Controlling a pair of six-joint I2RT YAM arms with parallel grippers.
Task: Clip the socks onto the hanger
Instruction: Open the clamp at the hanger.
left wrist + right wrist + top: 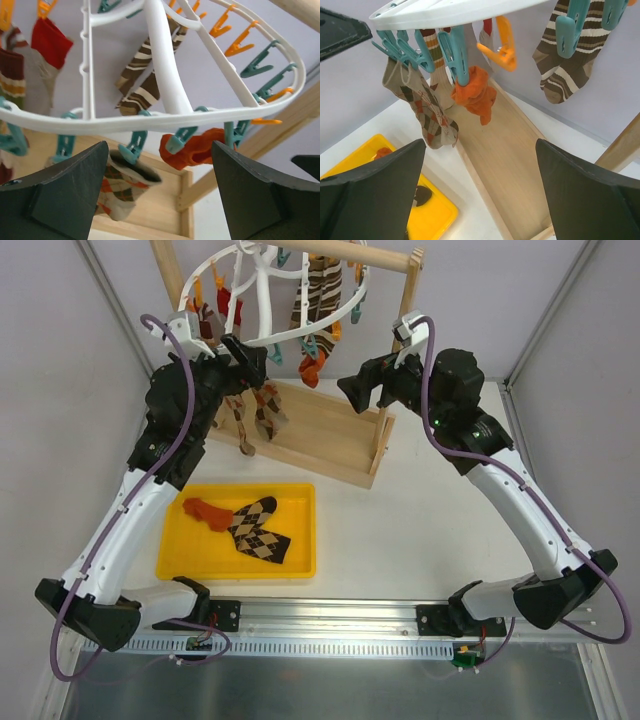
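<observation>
The white hanger (262,288) hangs from the wooden rail at the back. One orange-red sock (312,366) hangs bunched from a teal peg on its front rim; it also shows in the left wrist view (200,148) and the right wrist view (476,95). The other orange-red sock (204,510) lies in the yellow tray (180,562). My left gripper (250,358) is open and empty just below the hoop (165,123). My right gripper (356,390) is open and empty, right of the clipped sock.
Argyle socks (262,530) lie in the tray; another argyle sock (427,115) and brown striped socks (570,60) hang from pegs. The wooden stand's base (320,435) and right post (395,370) sit under and beside the hanger.
</observation>
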